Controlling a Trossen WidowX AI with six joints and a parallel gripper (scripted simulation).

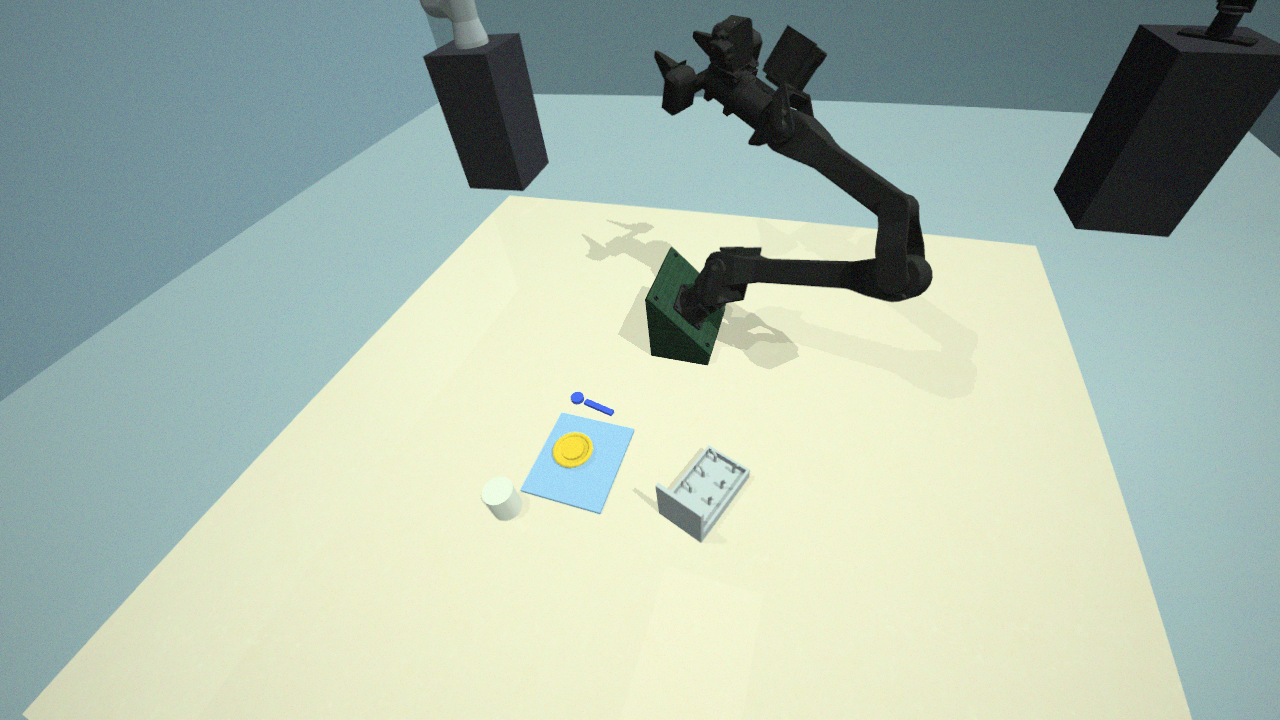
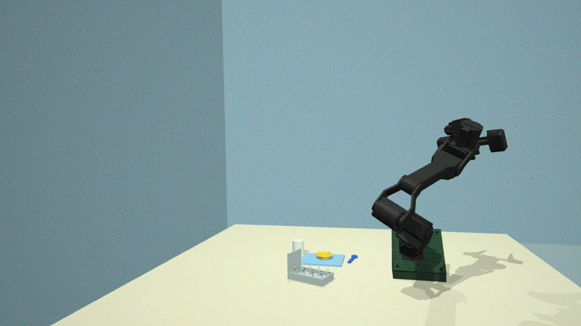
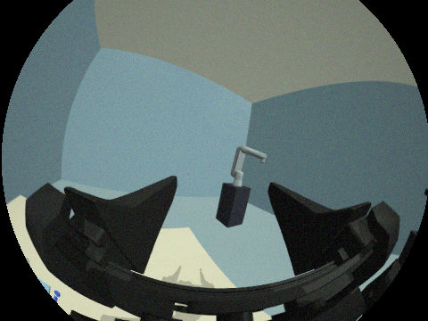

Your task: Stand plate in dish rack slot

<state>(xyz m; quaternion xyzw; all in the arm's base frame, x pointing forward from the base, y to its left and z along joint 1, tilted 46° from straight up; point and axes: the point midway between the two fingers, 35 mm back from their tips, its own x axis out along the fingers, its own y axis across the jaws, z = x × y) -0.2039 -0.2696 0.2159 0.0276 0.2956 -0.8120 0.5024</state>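
Only at the wrist, gripper (image 1: 677, 46) (image 3: 224, 185) fingers plainly wide; plate (image 1: 572, 449) (image 2: 323, 255) elsewhere

No writing, label, brand, number or sign can be read on anything in the top, exterior or wrist views. Any markings on the arm are too small or dark to tell.

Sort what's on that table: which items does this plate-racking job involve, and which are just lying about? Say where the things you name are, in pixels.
For the job:
- yellow plate (image 1: 572, 449) (image 2: 323, 255)
- grey dish rack (image 1: 680, 514) (image 2: 293, 263)
- claw (image 1: 687, 46) (image 3: 224, 185)

Just lying about:
- blue spoon-like item (image 1: 598, 407) (image 2: 352, 259)
- white cylinder (image 1: 501, 498) (image 2: 298, 246)

Under the plate:
- light-blue mat (image 1: 581, 490) (image 2: 336, 261)
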